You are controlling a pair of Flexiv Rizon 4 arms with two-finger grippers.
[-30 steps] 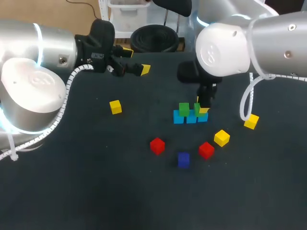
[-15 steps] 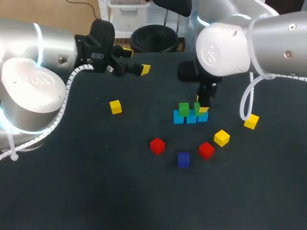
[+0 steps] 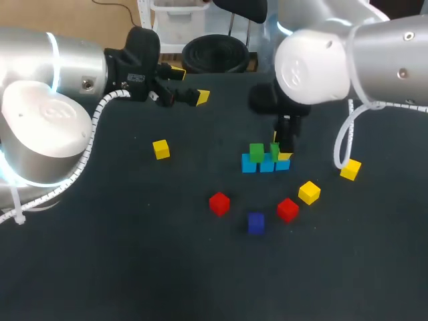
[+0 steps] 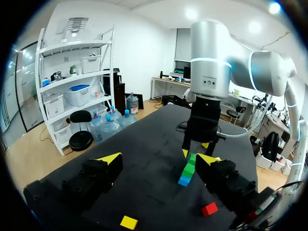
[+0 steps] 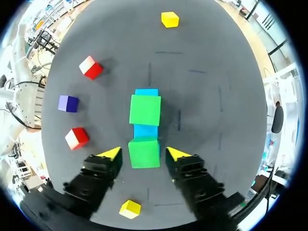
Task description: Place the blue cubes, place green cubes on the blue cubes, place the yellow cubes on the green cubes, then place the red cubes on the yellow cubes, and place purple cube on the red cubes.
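Three blue cubes (image 3: 265, 164) lie in a row mid-table. One green cube (image 3: 256, 152) rests on the row's left part, and a second green cube (image 3: 274, 153) rests toward its right end. My right gripper (image 3: 283, 151) hangs straight over that second green cube (image 5: 144, 152), open, its yellow fingertips (image 5: 110, 153) standing clear on either side. Loose on the table are yellow cubes (image 3: 160, 148) (image 3: 309, 192) (image 3: 350, 170), red cubes (image 3: 219, 203) (image 3: 287, 209) and a purple cube (image 3: 255, 223). My left gripper (image 3: 190, 84) is held open and empty above the table's far left.
The black table (image 3: 134, 254) has wide bare room at the front and left. In the left wrist view, my right arm (image 4: 207, 110) stands over the cube stack (image 4: 186, 171), with a red cube (image 4: 209, 209) and a yellow cube (image 4: 129, 222) nearer.
My right gripper's fingers have spread apart and let go of the second green cube, which stays on the blue row. The left arm has not moved.
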